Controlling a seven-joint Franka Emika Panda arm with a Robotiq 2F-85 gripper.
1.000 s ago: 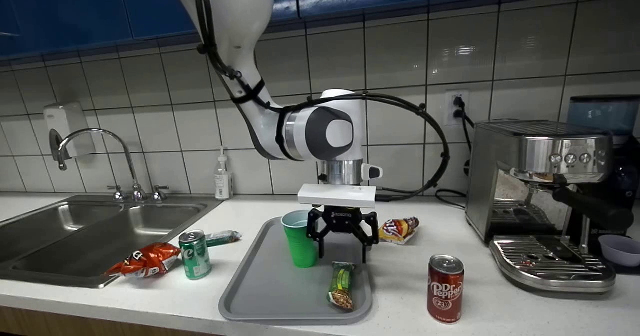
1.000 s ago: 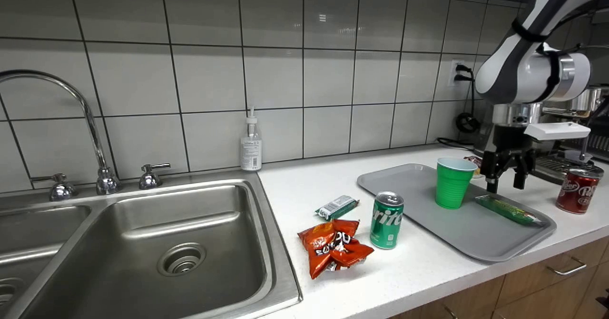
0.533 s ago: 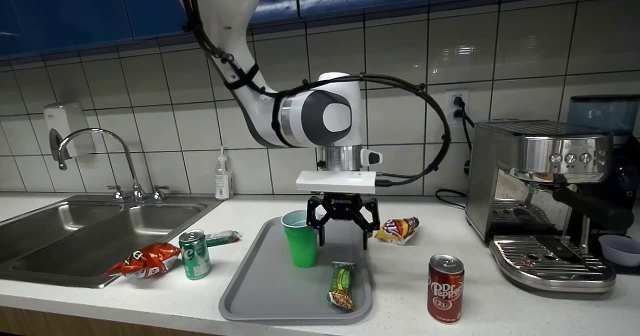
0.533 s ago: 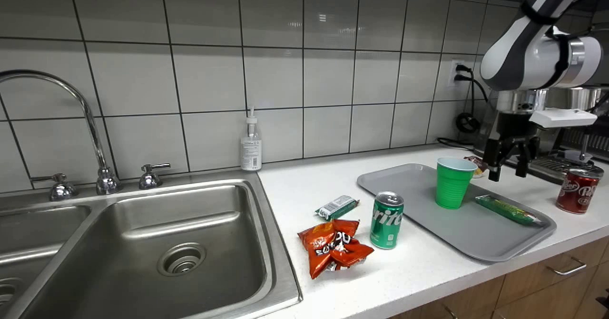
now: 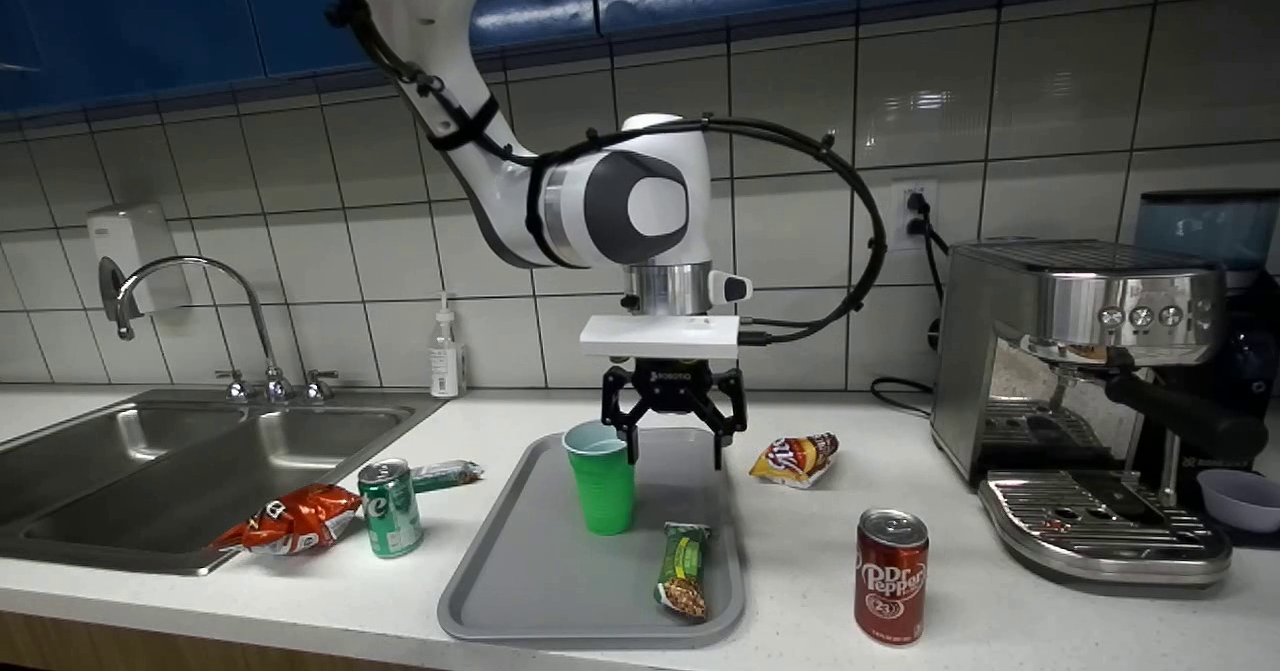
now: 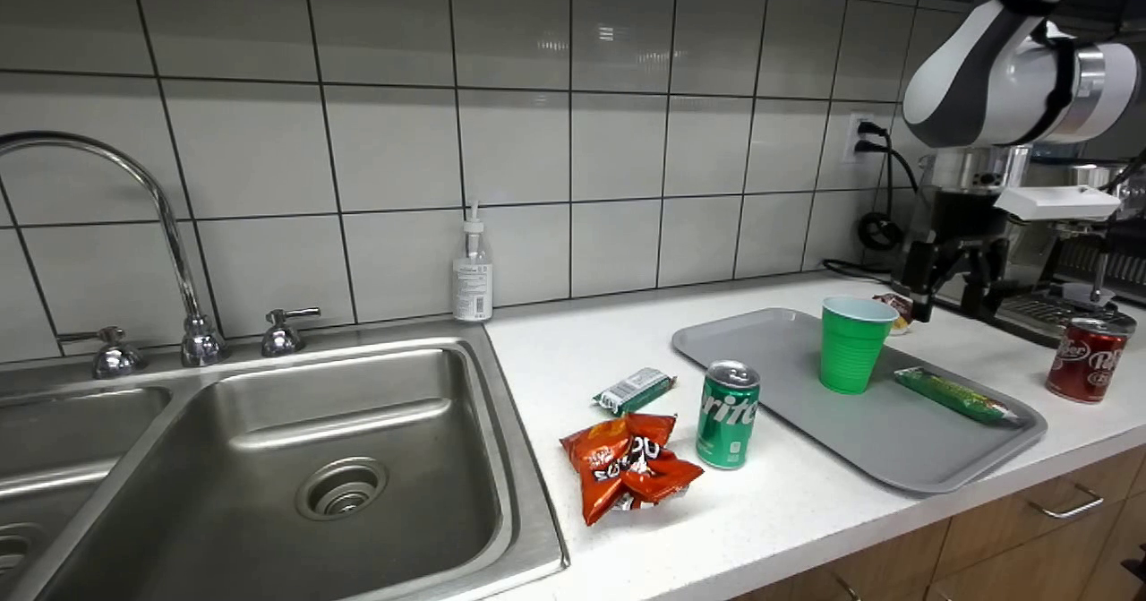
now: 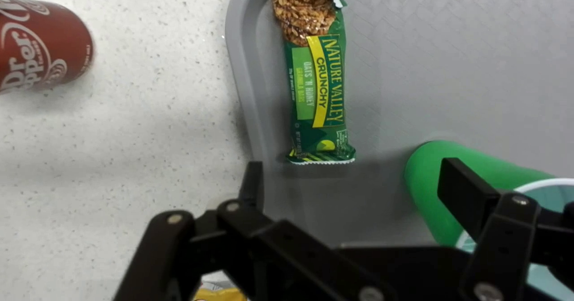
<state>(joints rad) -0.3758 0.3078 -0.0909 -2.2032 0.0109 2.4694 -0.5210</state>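
Black two-fingered gripper (image 5: pixel 675 463) (image 6: pixel 949 311) (image 7: pixel 352 168) hangs open above the far part of a grey tray (image 5: pixel 560 591) (image 6: pixel 877 440) (image 7: pixel 448 67), nothing between its fingers. A green cup (image 5: pixel 606 496) (image 6: pixel 847 355) (image 7: pixel 428 171) stands upright on the tray; in the wrist view one finger (image 7: pixel 466 198) overlaps it, and contact cannot be told. Lying on the tray is a green granola bar (image 5: pixel 683 571) (image 6: pixel 953 395) (image 7: pixel 316 76), in front of the gripper. Beside the tray are a yellow-brown snack bag (image 5: pixel 797 459) (image 7: pixel 219 294) and a red soda can (image 5: pixel 891 581) (image 6: pixel 1090 361) (image 7: pixel 40 45).
Left of the tray sit a green soda can (image 5: pixel 392 516) (image 6: pixel 728 417), a red chip bag (image 5: pixel 295 521) (image 6: pixel 631 467) and a green-white wrapped bar (image 5: pixel 447 476) (image 6: pixel 636 391). A steel faucet (image 5: pixel 245 291) rises behind the sink. An espresso machine (image 5: pixel 1090 281) and a pump bottle (image 6: pixel 472 283) stand near the wall.
The gripper has risen away from the tray and drifted slightly toward the cup's side, its jaws staying wide apart. The cup, bar, cans and bags have kept their places.
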